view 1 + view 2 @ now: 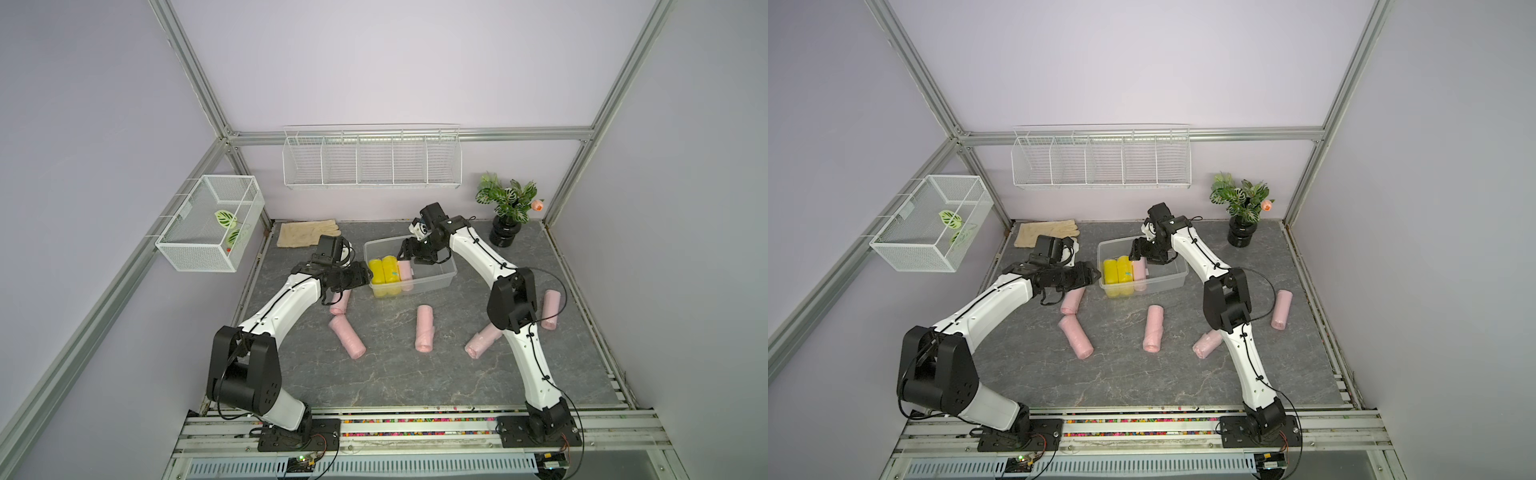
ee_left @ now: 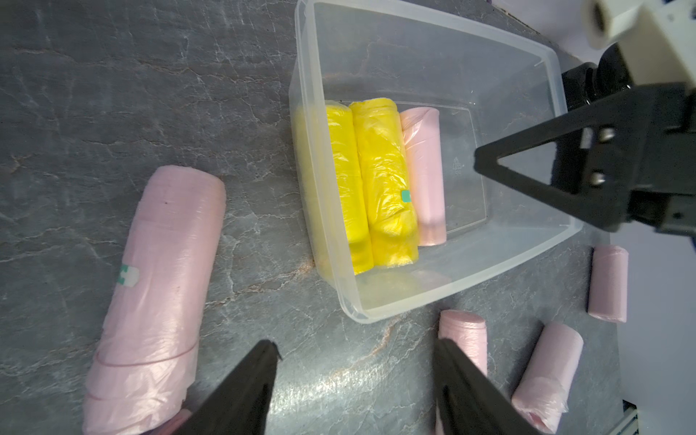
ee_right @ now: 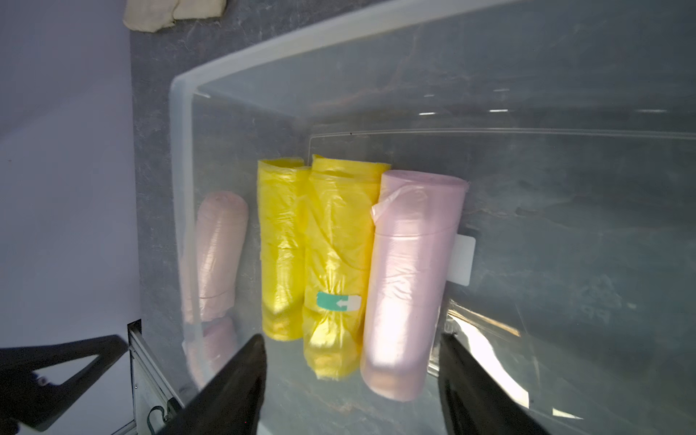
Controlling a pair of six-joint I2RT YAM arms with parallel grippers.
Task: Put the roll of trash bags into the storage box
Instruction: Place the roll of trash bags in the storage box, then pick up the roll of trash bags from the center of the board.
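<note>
The storage box (image 1: 441, 275), a clear tub, stands mid-table in both top views (image 1: 1173, 276). Inside it lie two yellow rolls (image 1: 384, 274) and one pink roll of trash bags (image 1: 405, 274), side by side. The right wrist view shows that pink roll (image 3: 410, 282) resting against a yellow roll (image 3: 331, 256) on the box floor. My right gripper (image 1: 409, 254) hovers over the box, open (image 3: 350, 339), touching nothing. My left gripper (image 1: 362, 277) stays by the box's left wall, open (image 2: 356, 342) over bare tabletop.
Several loose pink rolls lie on the table in front of the box (image 1: 347, 336) (image 1: 424, 328) (image 1: 550, 309). A glove (image 1: 307, 232) lies at the back left, and a potted plant (image 1: 507, 208) stands at the back right. A wire basket (image 1: 208, 224) and a wire rack (image 1: 372, 162) hang on the walls.
</note>
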